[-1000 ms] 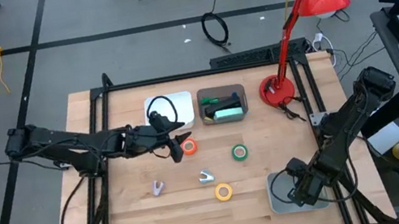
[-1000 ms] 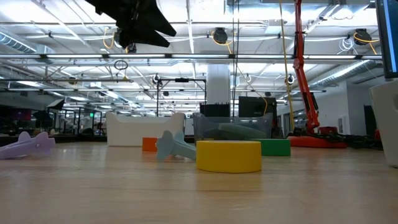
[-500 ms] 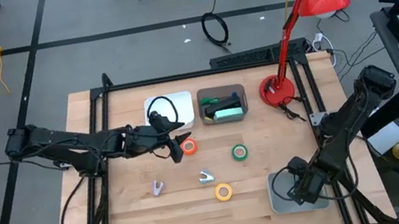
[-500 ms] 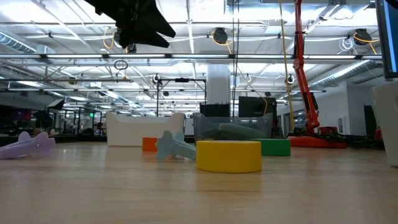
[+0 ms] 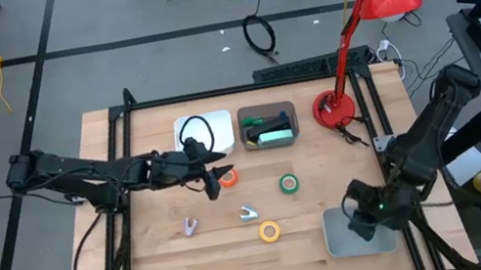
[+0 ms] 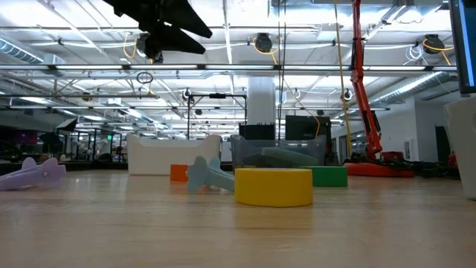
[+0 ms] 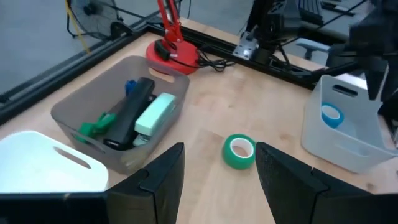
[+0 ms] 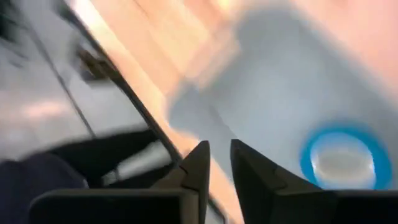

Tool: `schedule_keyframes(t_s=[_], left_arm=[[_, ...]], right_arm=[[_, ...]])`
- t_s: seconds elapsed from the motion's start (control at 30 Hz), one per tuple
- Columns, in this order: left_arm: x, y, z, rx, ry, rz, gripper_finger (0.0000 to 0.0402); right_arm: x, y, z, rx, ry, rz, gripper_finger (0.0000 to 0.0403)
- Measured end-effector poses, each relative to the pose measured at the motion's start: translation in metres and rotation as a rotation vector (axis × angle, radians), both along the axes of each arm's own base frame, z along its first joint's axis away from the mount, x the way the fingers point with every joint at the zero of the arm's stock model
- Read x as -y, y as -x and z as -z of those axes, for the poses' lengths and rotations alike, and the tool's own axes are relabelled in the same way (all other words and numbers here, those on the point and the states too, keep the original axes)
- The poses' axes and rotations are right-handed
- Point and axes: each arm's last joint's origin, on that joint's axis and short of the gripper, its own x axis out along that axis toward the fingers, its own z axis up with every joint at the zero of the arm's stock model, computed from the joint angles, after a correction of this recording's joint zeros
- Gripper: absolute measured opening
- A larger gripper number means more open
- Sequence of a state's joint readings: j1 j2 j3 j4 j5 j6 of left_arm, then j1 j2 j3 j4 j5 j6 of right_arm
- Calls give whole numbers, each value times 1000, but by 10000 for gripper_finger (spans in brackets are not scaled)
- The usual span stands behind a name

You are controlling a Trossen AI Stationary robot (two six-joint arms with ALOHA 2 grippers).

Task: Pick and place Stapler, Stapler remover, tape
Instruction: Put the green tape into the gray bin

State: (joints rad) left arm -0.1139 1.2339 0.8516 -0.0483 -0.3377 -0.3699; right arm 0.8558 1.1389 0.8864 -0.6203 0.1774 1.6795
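My left gripper (image 5: 218, 177) hangs open above the table's middle, over the orange tape (image 5: 227, 177), and holds nothing. The green tape (image 7: 239, 151) and the yellow tape (image 5: 270, 232) lie flat on the wood. A lilac stapler remover (image 5: 191, 226) and a pale blue one (image 5: 248, 213) lie near them. A dark stapler (image 7: 127, 118) lies in the grey tray (image 5: 265, 111) at the back. My right gripper (image 5: 362, 220) hovers shut and empty above the grey bin (image 5: 340, 247) at the near right. The blue tape (image 8: 339, 158) lies flat on that bin's floor.
A white bin (image 5: 202, 127) stands left of the grey tray. A red desk lamp (image 5: 335, 108) stands at the far right, its arm leaning over the table's corner. A black frame (image 5: 120, 126) runs along the table's edges. Bare wood lies at the near left.
My right gripper has risen out of the grey bin and tipped toward level, and it now stands above the bin's left part. The left arm and the things on the table have kept their places.
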Motion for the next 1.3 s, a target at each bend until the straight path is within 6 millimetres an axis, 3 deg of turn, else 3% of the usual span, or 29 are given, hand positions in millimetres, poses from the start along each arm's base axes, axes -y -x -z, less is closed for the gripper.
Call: schedule_keyframes(t_s=[0.13,0.27,0.5,0.73,0.83,1.17,1.3], left_arm=[[0,0,0,8,31,-13,198],[0,0,0,6,23,-9,198],[0,1,1,-5,37,-18,198],[6,15,-12,29,-24,-59,198],[10,26,-19,29,-45,-59,198],[16,55,-28,8,-79,-40,198],[12,70,-15,56,-61,-43,198]], right_arm=[[16,-4,-16,272,199,64,27],[36,-12,-25,359,334,56,4],[64,-52,-38,527,393,-183,13],[108,-88,-15,412,267,-257,15],[119,-97,-8,407,293,-298,15],[138,-119,-7,311,378,-354,15],[141,-132,-7,197,388,-397,15]])
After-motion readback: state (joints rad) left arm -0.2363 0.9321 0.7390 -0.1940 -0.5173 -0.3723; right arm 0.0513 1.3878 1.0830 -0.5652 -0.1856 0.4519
